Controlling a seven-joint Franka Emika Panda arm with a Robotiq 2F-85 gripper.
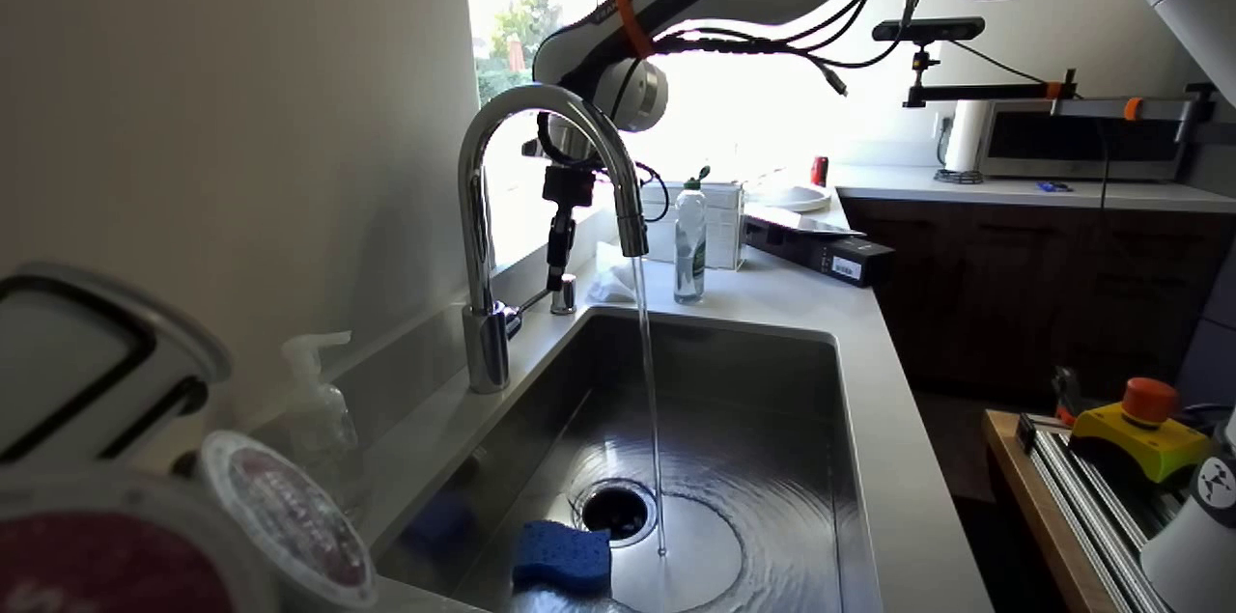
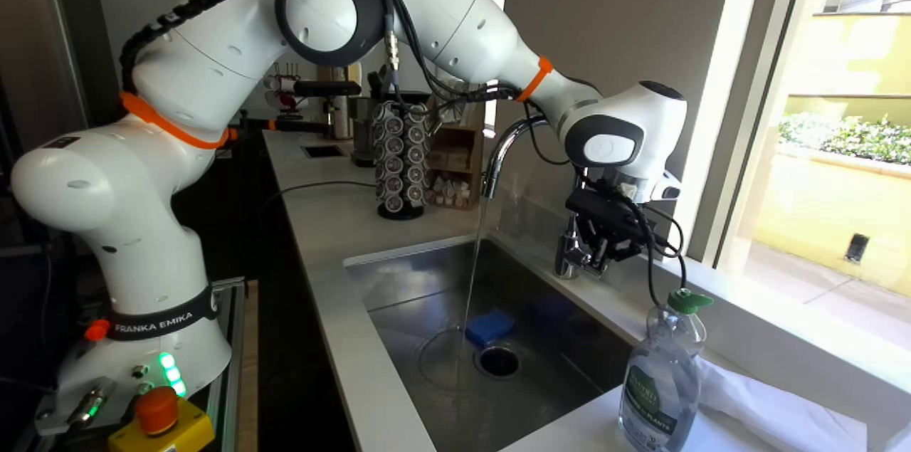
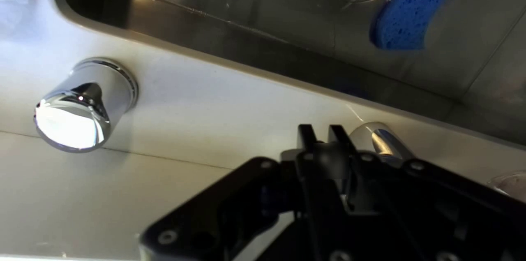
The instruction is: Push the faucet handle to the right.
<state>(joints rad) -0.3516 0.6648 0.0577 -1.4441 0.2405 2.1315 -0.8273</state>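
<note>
The tall chrome faucet (image 1: 486,343) stands behind the sink, with water running from its spout. The faucet handle (image 1: 534,302) is a slim chrome lever jutting sideways and slightly up from the lower stem. It also shows beside the stem in an exterior view (image 2: 588,261). My gripper (image 1: 557,283) points down at the lever's outer end. In the wrist view the fingertips (image 3: 321,133) are close together with a narrow gap, and the lever's end appears to sit between them, mostly hidden by the dark fingers. The faucet stem (image 3: 382,139) is just right of the fingers there.
A chrome cylinder cap (image 3: 82,109) stands on the counter near the gripper. A soap bottle (image 2: 658,374) stands at the sink's corner. A blue sponge (image 1: 562,555) lies in the sink (image 1: 850,459). The window and wall run close behind the faucet.
</note>
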